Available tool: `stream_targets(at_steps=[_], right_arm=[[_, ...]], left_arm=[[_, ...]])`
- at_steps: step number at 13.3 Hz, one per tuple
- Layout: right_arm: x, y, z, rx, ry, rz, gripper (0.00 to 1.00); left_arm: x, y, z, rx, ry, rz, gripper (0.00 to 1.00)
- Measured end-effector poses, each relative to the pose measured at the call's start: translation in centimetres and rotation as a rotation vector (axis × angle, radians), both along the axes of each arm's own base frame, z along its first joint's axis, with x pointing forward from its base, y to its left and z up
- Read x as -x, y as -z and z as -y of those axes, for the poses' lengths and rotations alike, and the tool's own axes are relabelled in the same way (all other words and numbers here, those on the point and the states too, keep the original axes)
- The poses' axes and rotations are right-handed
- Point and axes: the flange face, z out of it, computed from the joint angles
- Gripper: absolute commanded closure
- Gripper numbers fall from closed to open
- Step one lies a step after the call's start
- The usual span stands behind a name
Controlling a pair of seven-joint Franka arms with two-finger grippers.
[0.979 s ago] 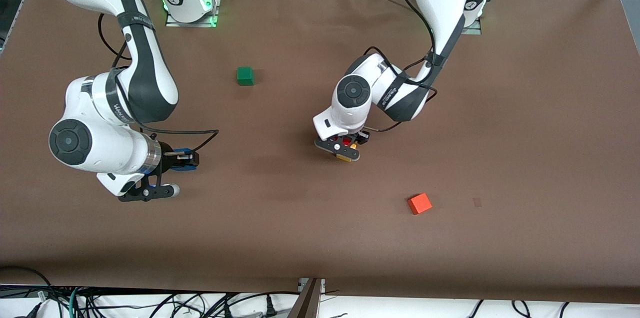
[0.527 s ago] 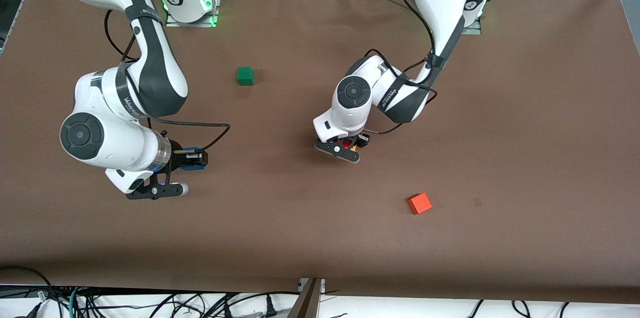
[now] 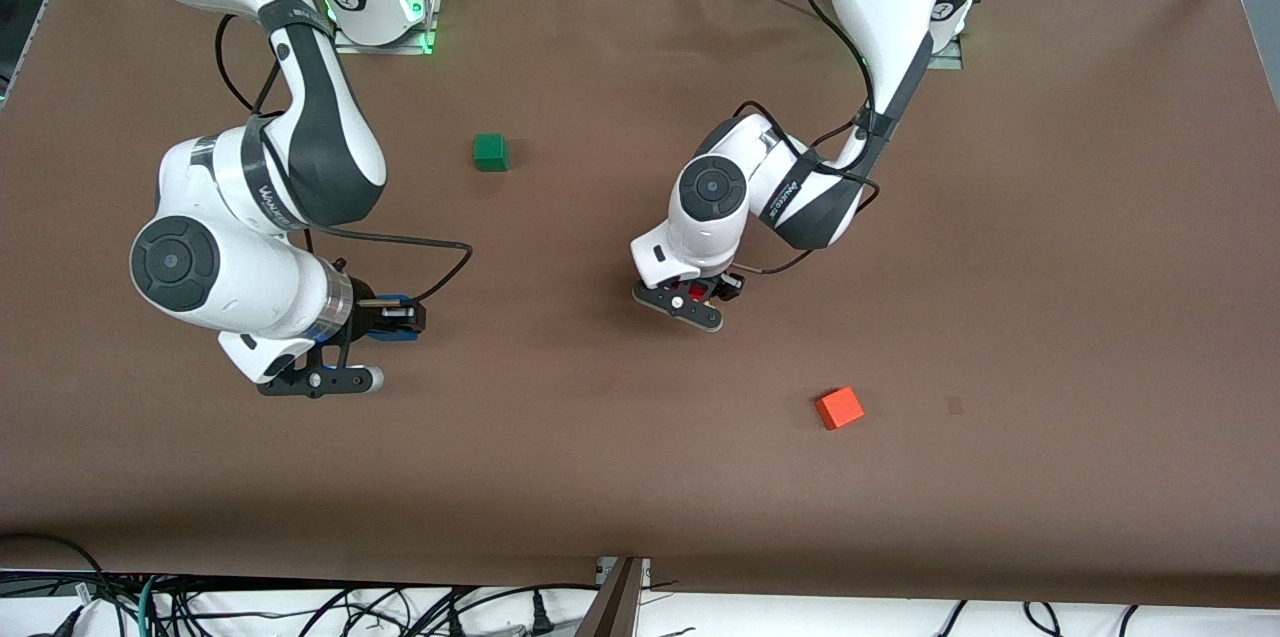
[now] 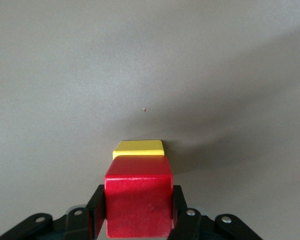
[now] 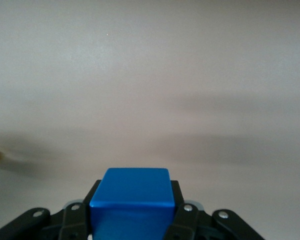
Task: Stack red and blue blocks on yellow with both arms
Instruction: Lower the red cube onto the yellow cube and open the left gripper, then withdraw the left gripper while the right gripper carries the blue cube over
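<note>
Brown matte table (image 3: 640, 477) runs wide across the front view, one flat surface edge to edge. Sitting directly on it: a green cube (image 3: 490, 152) toward the robots' bases, between the two arms, and an orange cube (image 3: 839, 408) much nearer the front camera, toward the left arm's end. In the left wrist view a yellow cube (image 4: 138, 148) rests on the table too, mostly hidden by what is over it. The three cubes lie well apart from one another
</note>
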Motion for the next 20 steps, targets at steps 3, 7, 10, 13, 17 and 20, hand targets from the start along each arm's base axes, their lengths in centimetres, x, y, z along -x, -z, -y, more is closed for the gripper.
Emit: stream_targets(at_steps=[3,7,10,13,17,20], right_arm=[[0.2,0.1,-0.8,0.002,0.012,-0.002,0.67],[0.4,0.1,-1.4,0.003,0.013,-0.002,0.67],[1.1,0.0,-3.6,0.004,0.05,-0.008,0.67],[3.9,0.1,-10.6,0.009,0.106,-0.012,0.67],[8.9,2.6,-23.5,-0.037,0.191,0.077,0.67],[11.2,5.3,-29.7,-0.106,0.217,0.153,0.67]], left_arm=[[-0.1,0.0,-0.1,0.0,-0.002,0.002,0.0],[-3.0,-4.1,-1.1,0.023,-0.047,0.041,0.0],[-7.7,-11.5,-7.3,0.022,-0.16,0.039,0.0],[-10.9,-19.6,-15.8,0.034,-0.28,0.082,0.0],[-12.6,-27.5,-29.0,0.045,-0.46,0.146,0.0],[-12.5,-31.5,-38.8,0.048,-0.589,0.193,0.0]])
